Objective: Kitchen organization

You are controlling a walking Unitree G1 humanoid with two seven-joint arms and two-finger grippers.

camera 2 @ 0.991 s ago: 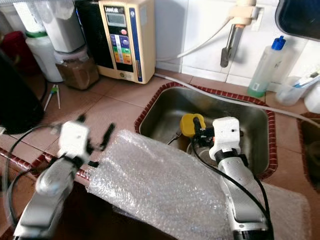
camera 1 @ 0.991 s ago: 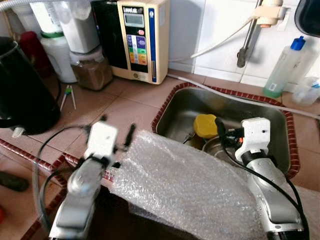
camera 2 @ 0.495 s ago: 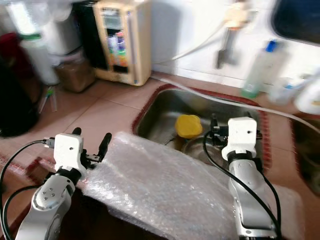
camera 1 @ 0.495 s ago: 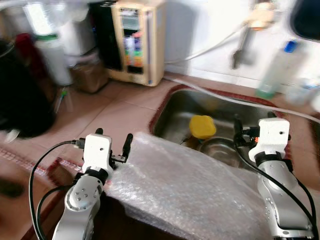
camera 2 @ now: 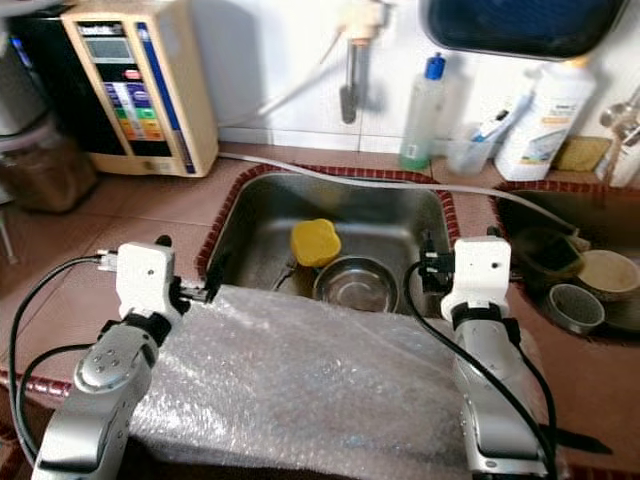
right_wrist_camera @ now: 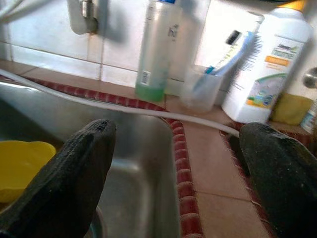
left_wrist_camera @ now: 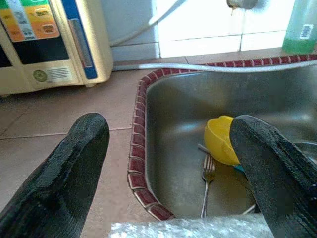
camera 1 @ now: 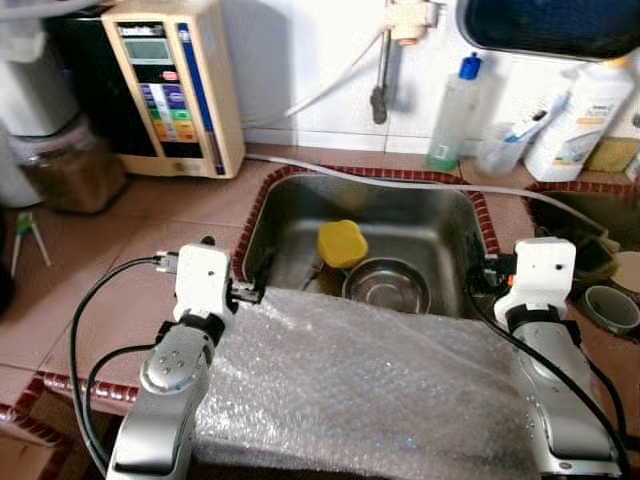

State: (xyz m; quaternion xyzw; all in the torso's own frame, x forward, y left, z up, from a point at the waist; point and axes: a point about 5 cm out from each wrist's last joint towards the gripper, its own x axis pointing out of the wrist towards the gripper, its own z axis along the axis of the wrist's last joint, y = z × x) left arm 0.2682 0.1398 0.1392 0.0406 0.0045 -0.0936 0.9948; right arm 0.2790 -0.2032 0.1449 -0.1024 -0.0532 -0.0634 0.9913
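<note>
Bystanders around a steel sink on a tiled desk

A cream water machine (camera 1: 175, 85) is seen against the wall, with a brown-filled jar (camera 1: 62, 170) beside it. A green-tinted bottle (camera 1: 449, 112), a clear cup (camera 1: 500, 145) and a white bottle (camera 1: 570, 115) are lined up behind the sink (camera 1: 455, 205). A white hose (camera 1: 400, 182) is laid along its back rim.
</note>
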